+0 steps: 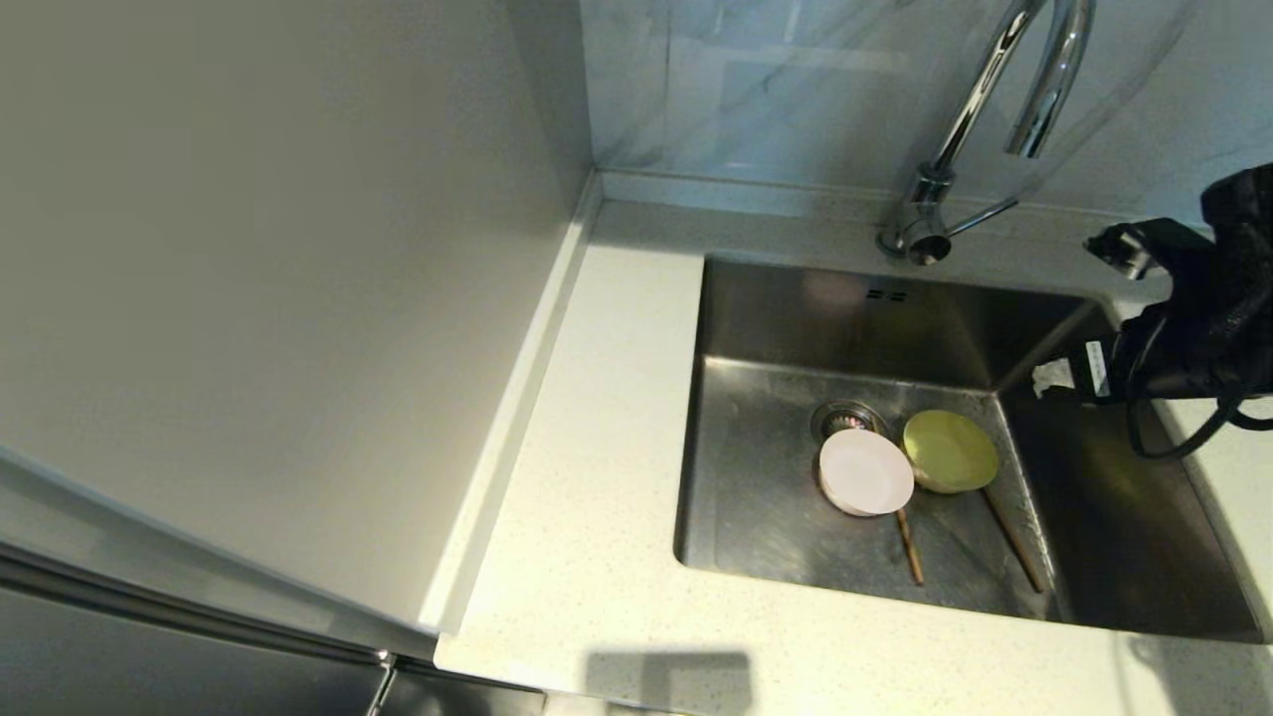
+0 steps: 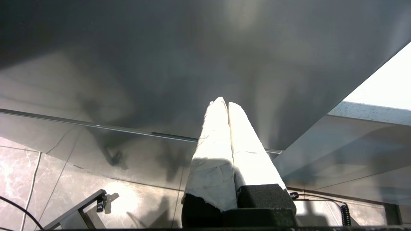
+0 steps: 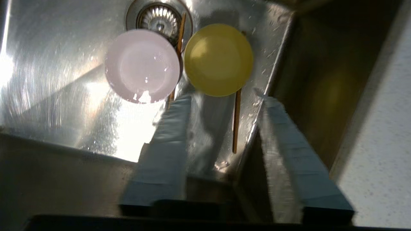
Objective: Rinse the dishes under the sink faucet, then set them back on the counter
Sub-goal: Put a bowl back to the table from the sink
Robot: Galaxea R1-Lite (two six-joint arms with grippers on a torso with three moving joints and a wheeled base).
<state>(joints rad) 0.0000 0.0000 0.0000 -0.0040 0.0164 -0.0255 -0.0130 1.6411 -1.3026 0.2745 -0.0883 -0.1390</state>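
Note:
The pale pink bowl (image 1: 865, 472) and the yellow-green bowl (image 1: 950, 450) sit side by side on the floor of the sink (image 1: 756, 477), beside the drain strainer (image 1: 843, 416). Two chopsticks (image 1: 910, 547) (image 1: 1014, 542) lie under them, pointing toward the sink's near wall. The faucet (image 1: 980, 109) arches over the back rim, with no water visible. My right gripper (image 1: 1054, 378) hangs open over the sink's right side, above the yellow-green bowl (image 3: 219, 59) and apart from it; the pink bowl (image 3: 143, 65) is wet. My left gripper (image 2: 224, 103) is shut and empty, down beside a cabinet.
The off-white counter (image 1: 597, 447) wraps the sink on the left and front, with a raised rim along a grey side panel (image 1: 298, 249). A marbled wall panel (image 1: 776, 89) stands behind the faucet. Its thin lever (image 1: 980, 217) sticks out to the right. Floor tiles (image 2: 38, 186) lie below the left gripper.

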